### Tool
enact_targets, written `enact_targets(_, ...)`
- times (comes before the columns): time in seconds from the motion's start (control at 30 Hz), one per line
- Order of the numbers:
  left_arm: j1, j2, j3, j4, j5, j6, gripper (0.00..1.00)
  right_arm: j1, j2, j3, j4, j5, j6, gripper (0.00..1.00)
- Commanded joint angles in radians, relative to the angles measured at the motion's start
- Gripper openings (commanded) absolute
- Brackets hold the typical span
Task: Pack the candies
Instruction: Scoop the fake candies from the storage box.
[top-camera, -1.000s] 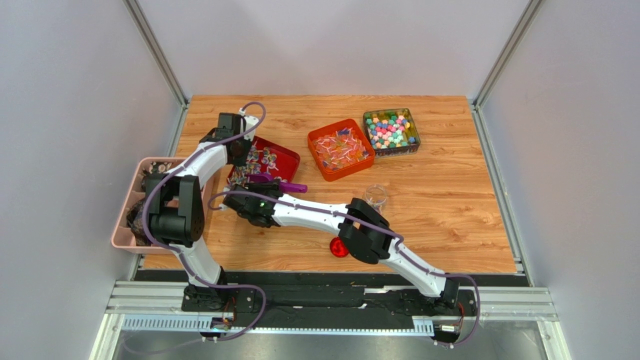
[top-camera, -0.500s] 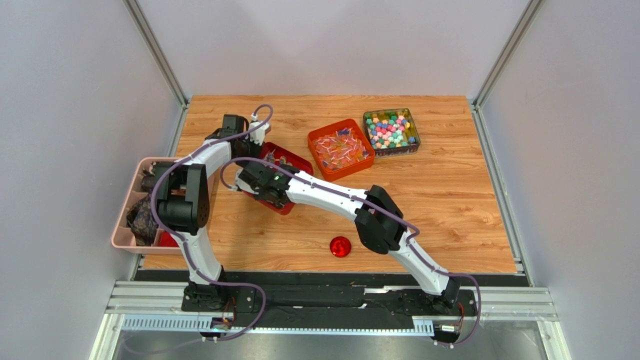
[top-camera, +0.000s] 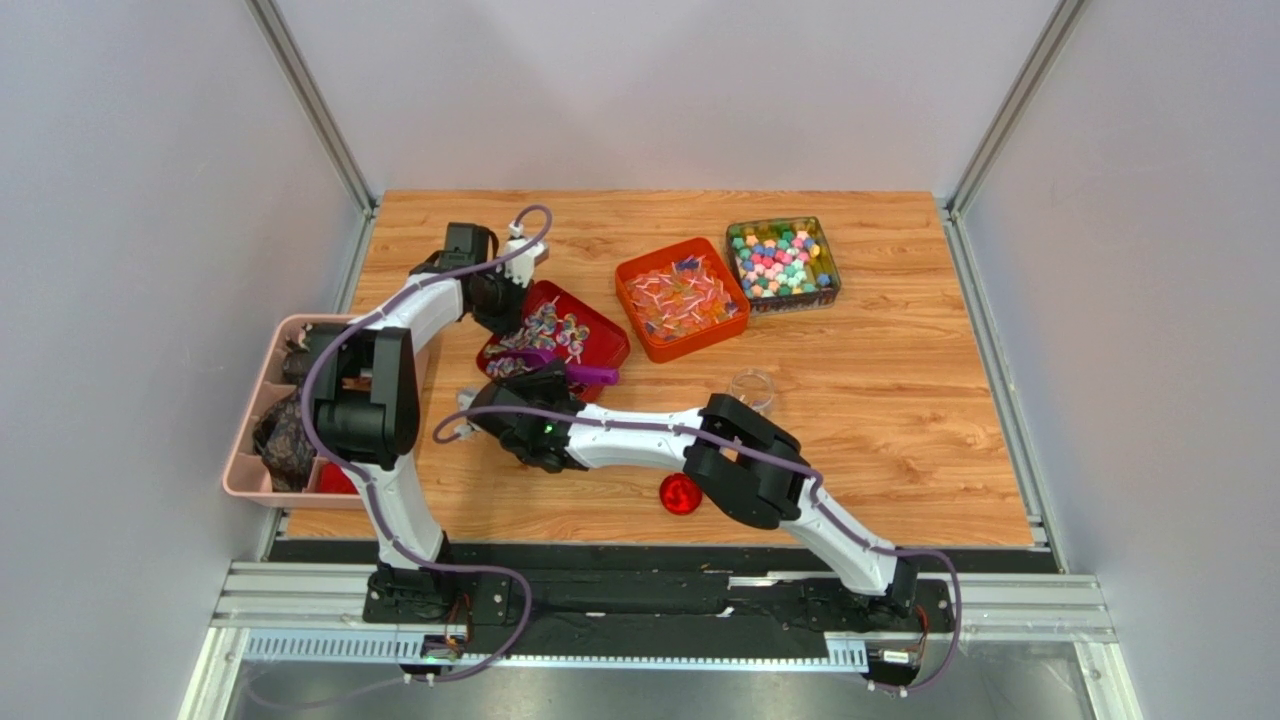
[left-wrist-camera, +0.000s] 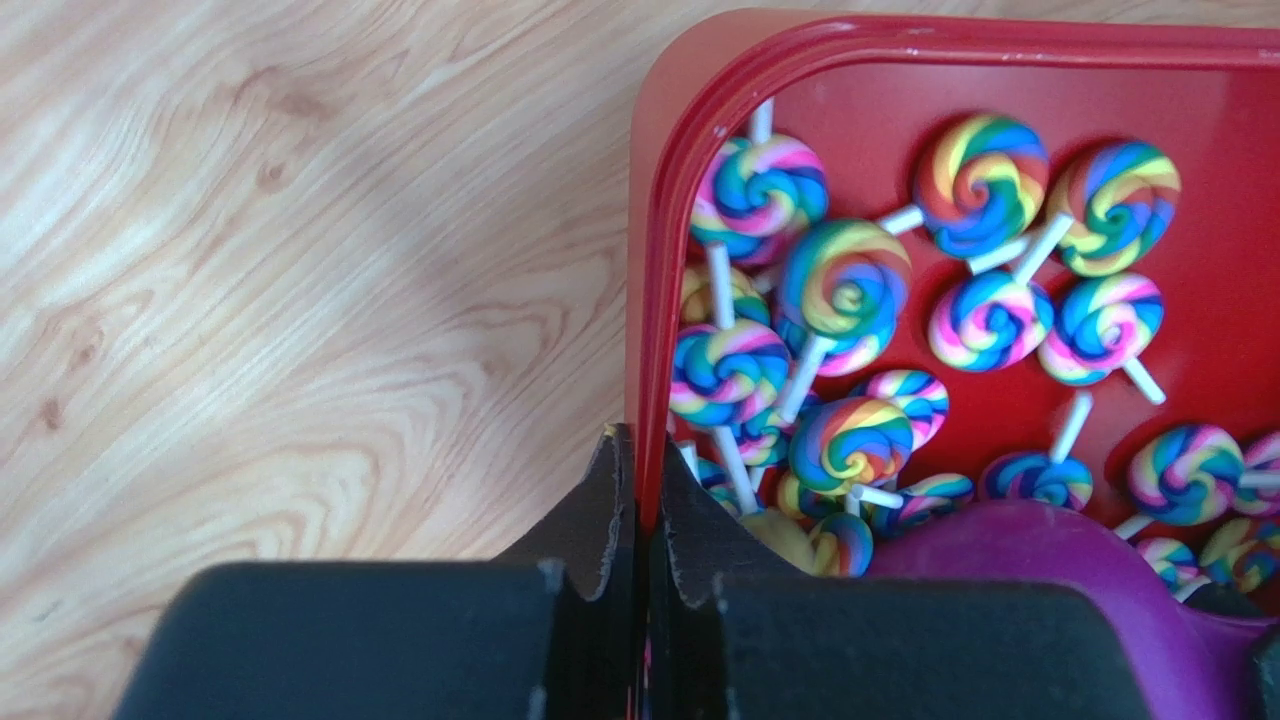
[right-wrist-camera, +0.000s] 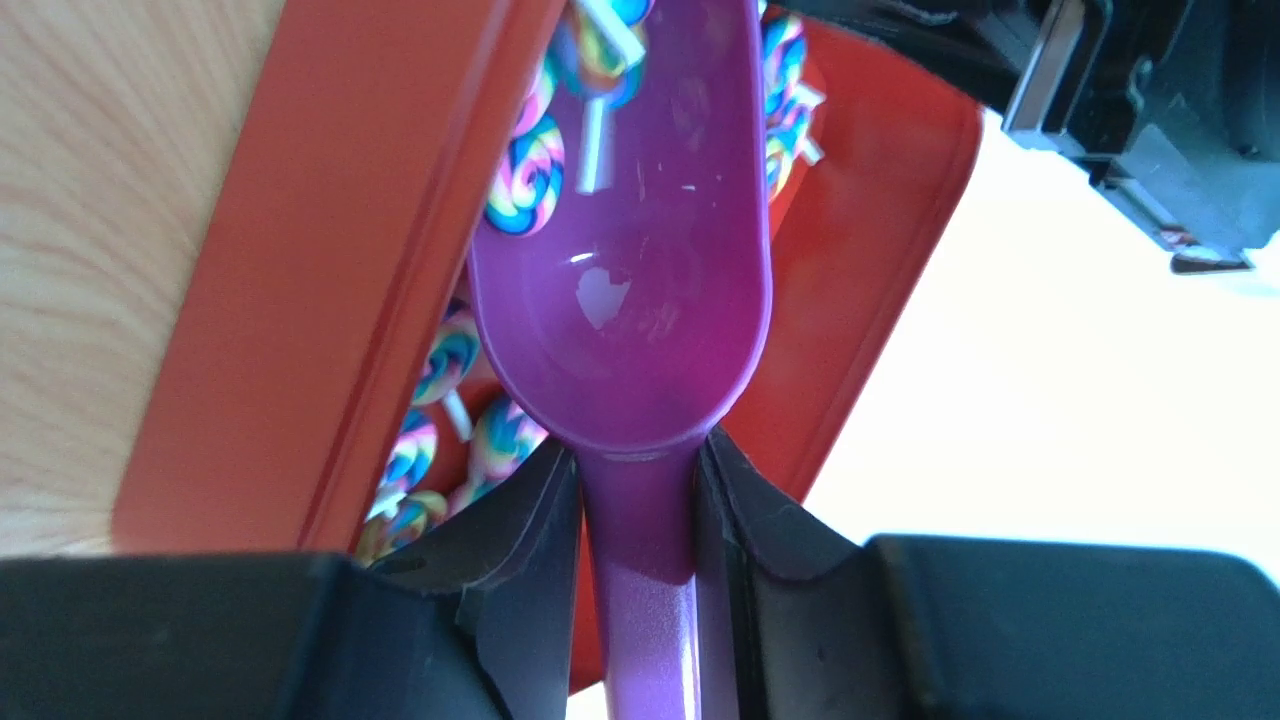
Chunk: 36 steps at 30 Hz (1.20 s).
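- Pinching the rim of the red tray (left-wrist-camera: 655, 270) with my left gripper (left-wrist-camera: 643, 468), jaws pressed together on its wall.
- My right gripper (right-wrist-camera: 639, 468) clamps the handle of a purple scoop (right-wrist-camera: 649, 285), whose bowl lies inside that tray.
- The candies (left-wrist-camera: 842, 285), rainbow-swirl lollipops on white sticks, lie heaped in the tray, some touching the scoop's bowl.

The left arm (top-camera: 409, 318) and right arm (top-camera: 631, 435) have white links and bulky black joints. A thin purple cable (top-camera: 529, 212) runs along each. The jaws are black and wedge-tipped.
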Motion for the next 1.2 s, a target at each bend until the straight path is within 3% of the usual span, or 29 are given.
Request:
enact_targets(0.0,-0.083,-0.014,0.015,-0.222,0.37,-0.103,0.0,-0.035,0.029,0.028,0.342,-0.091,0.007,0.0)
enact_targets(0.27,-0.083,-0.013,0.016,-0.225,0.351,-0.104,0.0,-0.062,0.02,0.128,0.068,-0.211,0.211,0.0)
enact_targets(0.47,-0.083,0.01,0.027,-0.23,0.337,-0.109,0.0,-0.137,-0.037,0.147,-0.117,-0.395,0.437,0.0)
enact_targets(0.67,-0.083,0.035,0.045,-0.254,0.36,-0.104,0.0,-0.212,-0.077,0.11,-0.143,-0.542,0.552,0.0)
enact_targets(1.17,-0.068,0.064,0.087,-0.299,0.331,-0.073,0.0,-0.257,-0.123,0.06,-0.114,-0.588,0.569,0.0)
